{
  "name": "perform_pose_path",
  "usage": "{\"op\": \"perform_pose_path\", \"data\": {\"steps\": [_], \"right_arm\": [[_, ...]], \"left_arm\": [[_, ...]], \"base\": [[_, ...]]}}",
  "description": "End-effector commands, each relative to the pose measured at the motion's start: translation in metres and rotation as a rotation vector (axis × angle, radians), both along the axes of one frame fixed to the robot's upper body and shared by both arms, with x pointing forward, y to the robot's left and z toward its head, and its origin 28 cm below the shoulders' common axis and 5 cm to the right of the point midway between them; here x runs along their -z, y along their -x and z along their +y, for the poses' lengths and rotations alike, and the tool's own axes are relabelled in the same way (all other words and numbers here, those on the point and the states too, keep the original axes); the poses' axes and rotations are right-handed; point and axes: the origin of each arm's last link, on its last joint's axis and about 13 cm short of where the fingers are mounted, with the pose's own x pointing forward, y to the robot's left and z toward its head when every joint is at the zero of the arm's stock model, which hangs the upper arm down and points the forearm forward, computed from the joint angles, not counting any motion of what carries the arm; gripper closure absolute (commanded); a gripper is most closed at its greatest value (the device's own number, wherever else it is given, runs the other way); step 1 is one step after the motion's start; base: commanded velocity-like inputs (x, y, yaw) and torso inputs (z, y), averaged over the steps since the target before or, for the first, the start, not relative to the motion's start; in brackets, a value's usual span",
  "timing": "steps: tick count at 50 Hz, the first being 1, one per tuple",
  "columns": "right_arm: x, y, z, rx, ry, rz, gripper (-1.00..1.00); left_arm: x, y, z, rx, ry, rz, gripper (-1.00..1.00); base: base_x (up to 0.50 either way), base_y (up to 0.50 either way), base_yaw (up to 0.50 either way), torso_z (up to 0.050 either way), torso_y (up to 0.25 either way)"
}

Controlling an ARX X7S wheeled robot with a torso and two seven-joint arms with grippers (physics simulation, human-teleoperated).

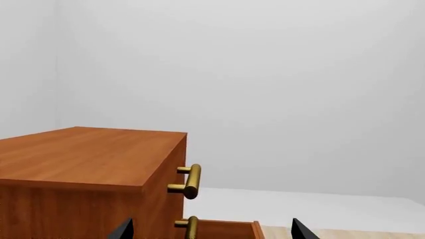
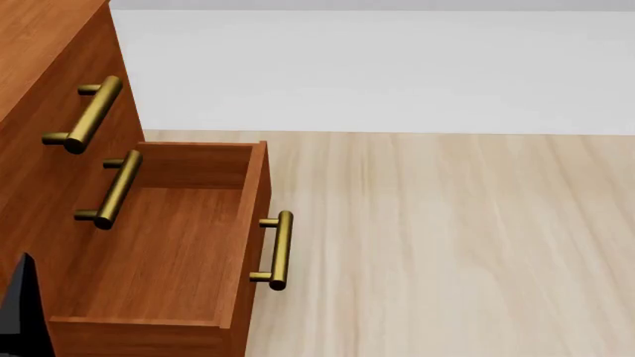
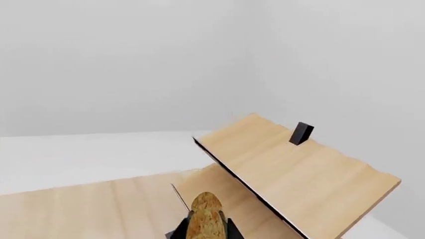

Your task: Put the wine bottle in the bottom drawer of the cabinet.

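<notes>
The cabinet point(image 2: 40, 44) stands at the left of the head view, reddish-brown with brass bar handles point(image 2: 88, 115). Its bottom drawer point(image 2: 253, 223) is pulled out and holds nothing. Of the wine bottle, only the tan cork-coloured top point(image 3: 206, 214) shows, in the right wrist view. My right gripper point(image 3: 204, 232) is shut on it, a black finger at each side. In the left wrist view my left gripper point(image 1: 212, 233) is open, its tips wide apart beside the cabinet point(image 1: 86, 154) and a corner of the drawer point(image 1: 226, 230).
Light wood floor point(image 2: 447, 245) spreads to the right of the drawer, meeting a white area behind. A light wooden rack panel point(image 3: 299, 169) with a black edge and a small black block point(image 3: 301, 133) lies beyond the bottle. A black part of my left arm point(image 2: 20, 316) shows by the drawer.
</notes>
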Motion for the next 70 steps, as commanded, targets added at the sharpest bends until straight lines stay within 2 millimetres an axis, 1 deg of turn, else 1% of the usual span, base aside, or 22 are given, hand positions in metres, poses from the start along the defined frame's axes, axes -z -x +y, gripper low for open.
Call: {"op": "perform_pose_path", "data": {"steps": [1,10,21,25,29,37,42,47,56,57,58,67,70], "right_arm": [[-0.023,-0.006,0.013,-0.049,0.071,-0.047,1.00],[-0.035,-0.014,0.026,-0.109,0.107,-0.057,1.00],[-0.057,-0.024,0.043,-0.191,0.132,-0.080,1.00],[-0.060,-0.028,0.047,-0.211,0.135,-0.076,1.00],[-0.069,-0.033,0.052,-0.236,0.142,-0.083,1.00],[-0.076,-0.050,0.067,-0.299,0.170,-0.079,1.00],[-0.082,-0.059,0.077,-0.339,0.155,-0.095,1.00],[-0.088,-0.070,0.086,-0.367,0.168,-0.075,1.00],[-0.105,-0.081,0.097,-0.425,0.186,-0.087,1.00],[-0.108,-0.082,0.098,-0.460,0.146,-0.097,1.00],[-0.109,-0.082,0.099,-0.465,0.143,-0.098,1.00],[-0.134,-0.088,0.108,-0.513,0.150,-0.113,1.00],[-0.140,-0.094,0.113,-0.544,0.142,-0.105,1.00]], "left_arm": [[0.000,0.000,0.000,-0.001,0.001,-0.001,-1.00],[0.000,0.000,0.000,-0.003,-0.004,-0.008,-1.00],[0.001,0.000,0.000,-0.003,-0.001,-0.008,-1.00],[0.001,0.000,0.001,-0.008,-0.002,-0.005,-1.00],[0.000,-0.001,0.001,-0.009,0.003,-0.002,-1.00],[0.002,-0.001,0.001,-0.007,0.005,0.001,-1.00],[0.003,-0.002,0.002,-0.006,0.009,0.005,-1.00],[0.004,-0.003,0.002,-0.007,0.008,0.015,-1.00],[0.004,-0.002,0.002,-0.007,0.009,0.015,-1.00],[0.005,-0.002,0.002,-0.007,0.009,0.015,-1.00],[0.005,-0.002,0.003,-0.007,0.009,0.015,-1.00],[0.005,-0.002,0.004,-0.020,0.012,0.016,-1.00],[0.005,-0.002,0.004,-0.021,0.012,0.014,-1.00]], "base": [[0.00,0.00,0.00,0.000,0.000],[0.00,0.00,0.00,0.000,0.001],[0.00,0.00,0.00,0.000,0.001],[0.00,0.00,0.00,0.000,0.000],[0.00,0.00,0.00,0.000,0.000],[0.00,0.00,0.00,0.000,0.001],[0.00,0.00,0.00,0.000,0.000],[0.00,0.00,0.00,0.000,0.000],[0.00,0.00,0.00,0.000,0.001],[0.00,0.00,0.00,0.000,0.000],[0.00,0.00,0.00,0.000,0.000],[0.00,0.00,0.00,0.000,0.001],[0.00,0.00,0.00,0.005,0.000]]}}
